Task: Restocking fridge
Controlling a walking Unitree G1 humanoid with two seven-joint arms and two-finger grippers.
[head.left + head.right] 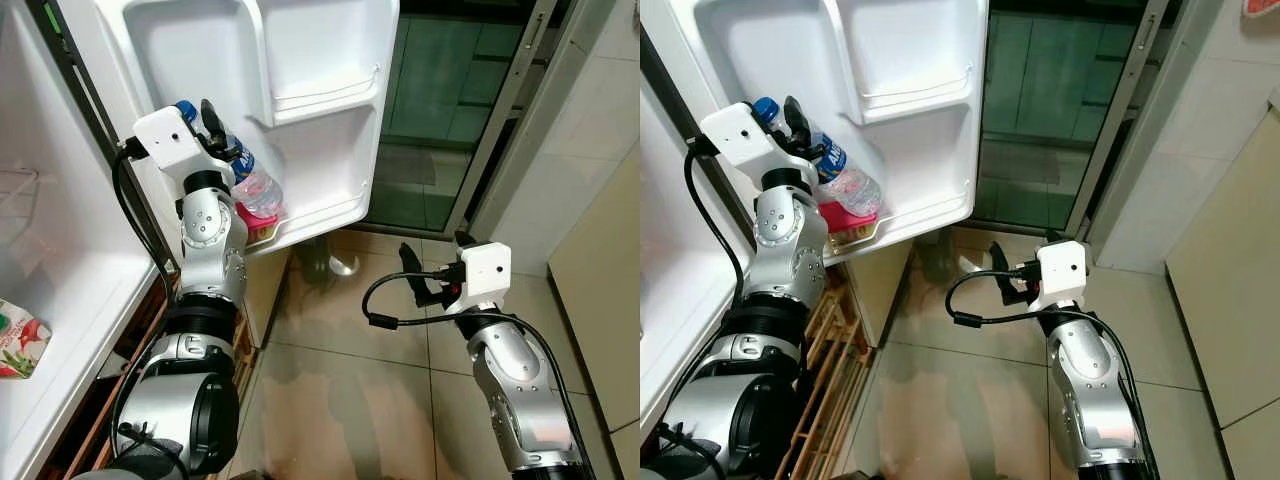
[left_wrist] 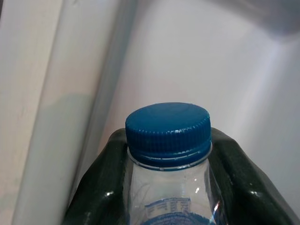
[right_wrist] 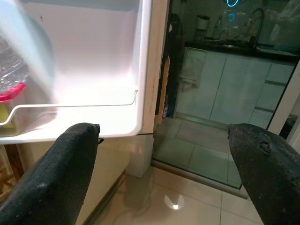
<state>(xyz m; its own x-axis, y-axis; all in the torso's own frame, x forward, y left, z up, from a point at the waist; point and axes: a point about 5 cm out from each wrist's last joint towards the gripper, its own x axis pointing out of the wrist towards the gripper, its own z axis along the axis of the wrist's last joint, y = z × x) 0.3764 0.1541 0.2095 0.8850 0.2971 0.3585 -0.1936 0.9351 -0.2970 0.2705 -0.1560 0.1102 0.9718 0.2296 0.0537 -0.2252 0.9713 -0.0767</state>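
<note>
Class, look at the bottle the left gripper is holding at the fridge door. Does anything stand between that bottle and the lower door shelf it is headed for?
Partly. The left gripper holds the water bottle tilted over the lower door shelf, where a pink-lidded container already sits right beneath it. The shelf beside that looks free.

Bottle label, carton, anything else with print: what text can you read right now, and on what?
Water bottle, held in the left end effector at the fridge door shelf: blue label lettering, too blurred to read.
Red and green packet on the fridge shelf: print too small to read.
No text is legible.
</note>
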